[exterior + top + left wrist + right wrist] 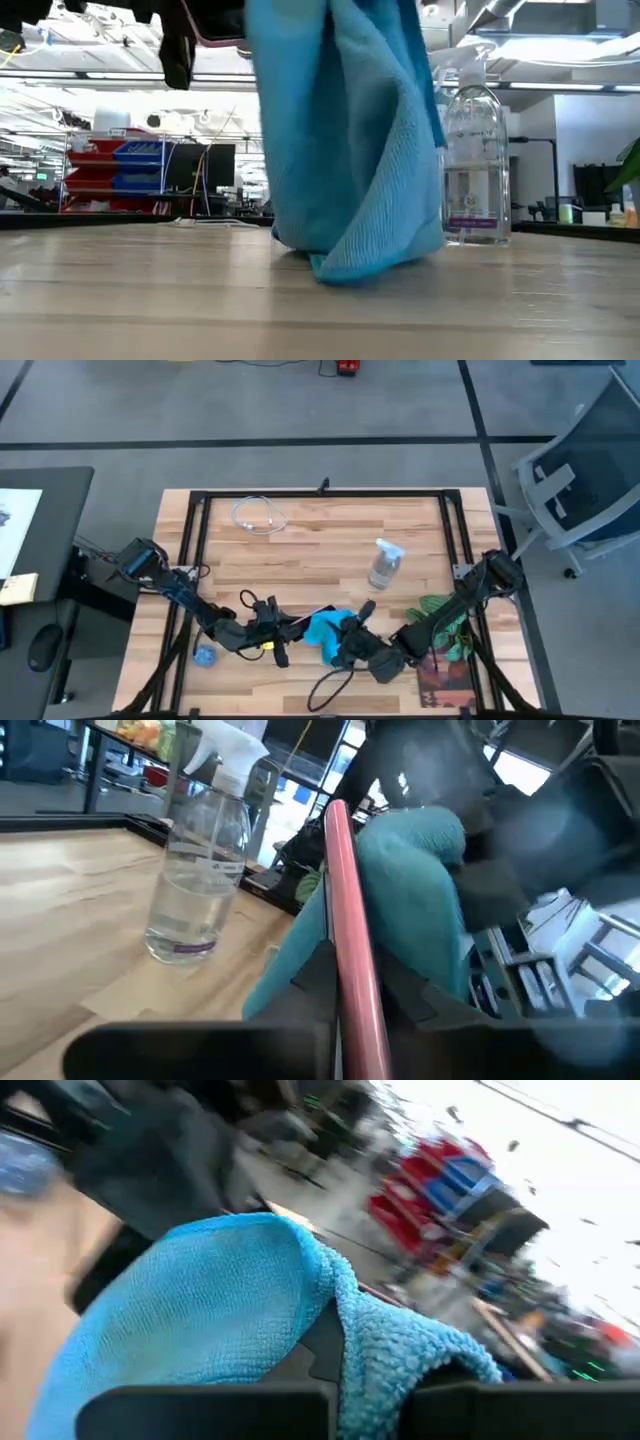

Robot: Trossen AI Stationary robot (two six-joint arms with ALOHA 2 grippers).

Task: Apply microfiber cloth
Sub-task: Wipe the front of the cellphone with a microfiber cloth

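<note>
The right gripper (348, 644) is clamped on the microfiber cloth (328, 632), bunched between its fingers at the near middle of the table (320, 545). In the low view the cloth hangs in a long fold with its bottom edge touching the wood. The left gripper (272, 632) sits just beside it, fingers closed on a thin pink-edged slab (345, 950) — probably a phone, held on edge — and in the left wrist view the cloth lies right against that edge.

The step in hand looks like the wiping itself: cloth brought to the held item. The next move calls for the right arm to drag the cloth across the flat face while the left keeps the slab steady, without letting the fabric slip free.

One container shows — a clear spray bottle (385, 563) upright, farther back on the table, holding clear liquid to about half full.
</note>
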